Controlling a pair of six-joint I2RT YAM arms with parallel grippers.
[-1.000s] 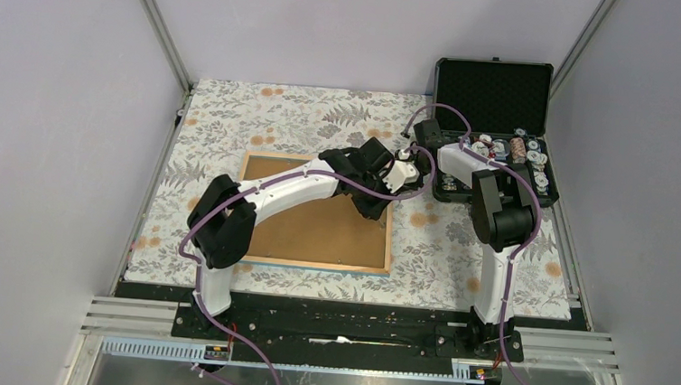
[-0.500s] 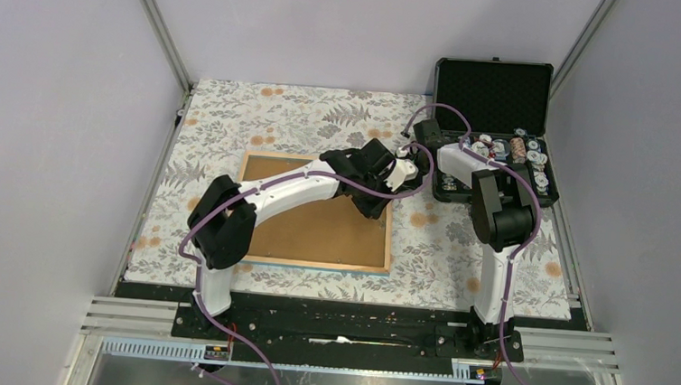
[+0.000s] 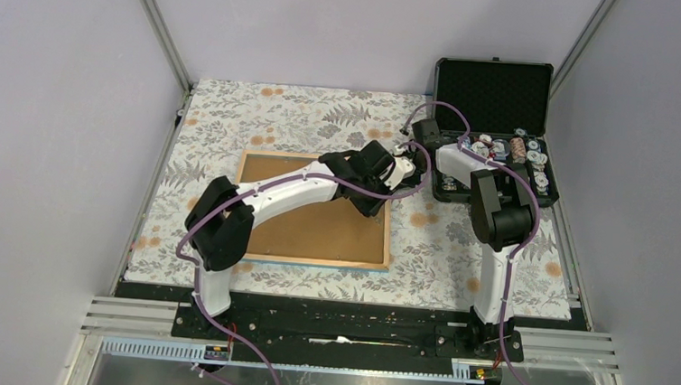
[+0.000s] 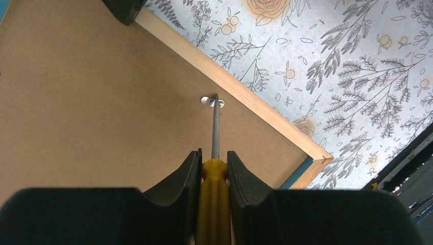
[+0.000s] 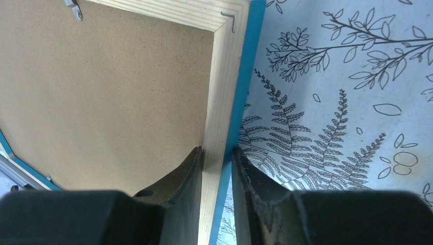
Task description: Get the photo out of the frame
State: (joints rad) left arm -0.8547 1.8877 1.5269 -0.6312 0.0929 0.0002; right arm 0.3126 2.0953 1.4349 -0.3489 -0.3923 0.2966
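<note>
The worktop (image 3: 549, 261) is covered with a floral cloth (image 3: 306, 113). The frame (image 3: 314, 263) lies face down on the cloth, left of centre, with its brown back panel (image 3: 307, 231) up inside a pale wood rim. A thin blue edge shows along the near side. The photo is hidden under that panel and cannot be seen.

An open black case (image 3: 493, 94) stands at the far right corner of the worktop, with small parts in its lower half.

Both arms reach toward the frame's far right corner. The left arm stretches diagonally across the panel, and the right arm bends in from the case side.

The right gripper (image 5: 218, 153) is clamped on the frame's rim just below that corner. One finger is on the panel side and the other is on the blue outer edge.

The left gripper (image 4: 213, 158) is closed narrowly on the yellow handle of a screwdriver (image 4: 214, 189), which points away from the wrist over the panel. The tip of the steel shaft touches a small metal clip (image 4: 212, 101) that sits on the panel just inside the wood rim.

A second clip like it (image 5: 74, 10) shows at the top edge of the right wrist view.
</note>
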